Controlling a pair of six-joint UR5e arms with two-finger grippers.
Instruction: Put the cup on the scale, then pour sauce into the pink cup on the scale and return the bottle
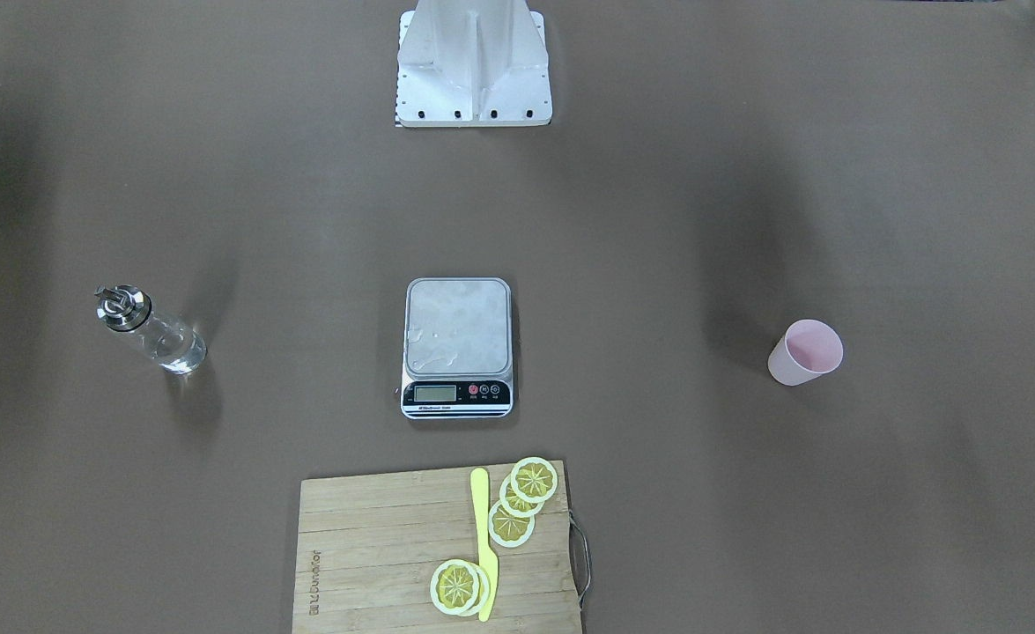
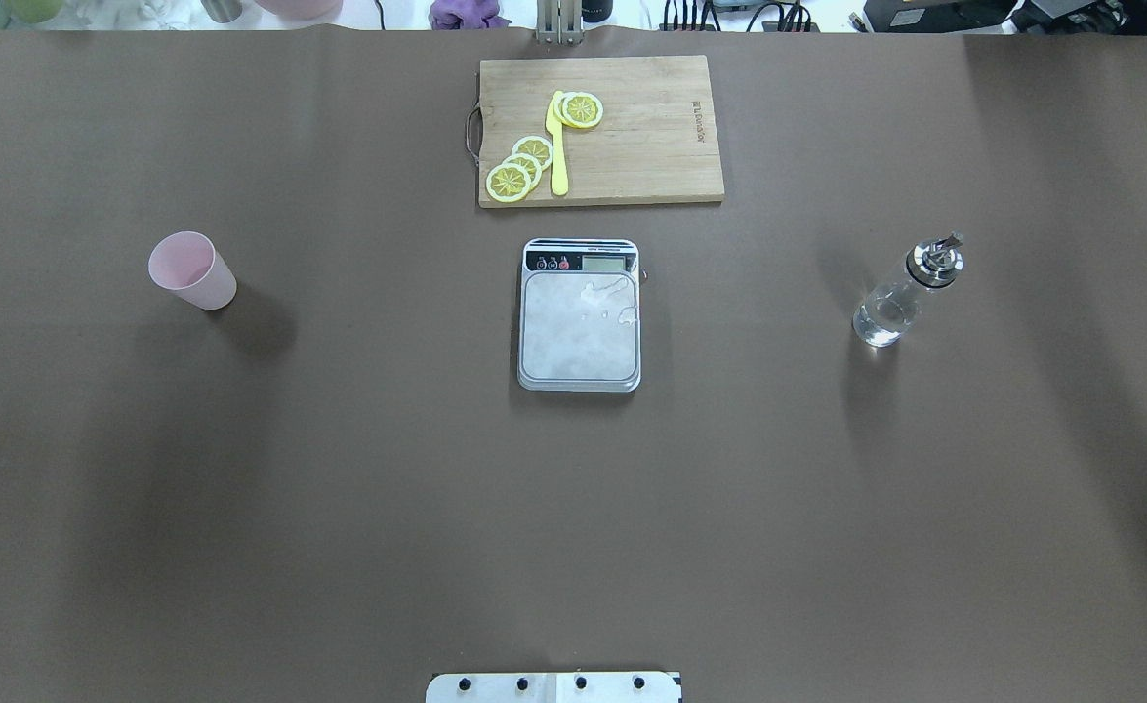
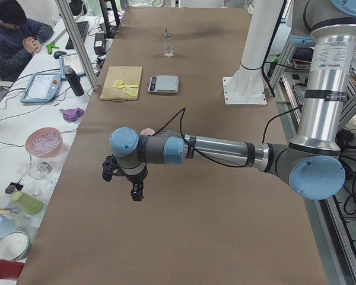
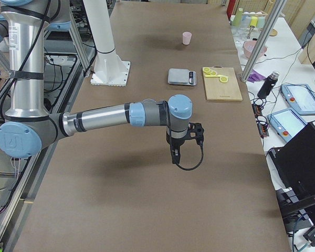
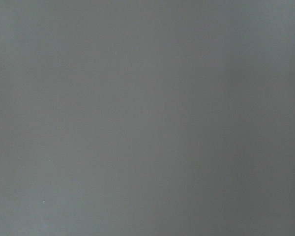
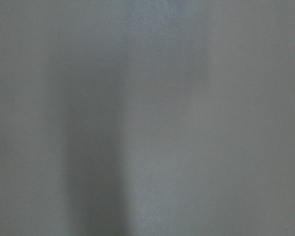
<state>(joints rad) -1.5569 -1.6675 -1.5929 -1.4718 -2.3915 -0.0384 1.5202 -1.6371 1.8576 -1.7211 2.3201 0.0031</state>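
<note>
Left tool (image 3: pixel 136 193) and right tool (image 4: pixel 174 156) are hanging over the surface (image 2: pixel 573 508); cannot tell if wide or narrow. Cup (image 2: pixel 194 272) is standing left, bottle (image 2: pixel 893 305) right, scale (image 2: pixel 580 332) sitting between them, all well apart.

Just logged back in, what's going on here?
Nothing is being handled yet. The cup stands on the robot's left, the bottle on its right, the scale between them with no cup on it. The left gripper and right gripper hover above the table, clear of all three; open or shut, I cannot tell.
</note>
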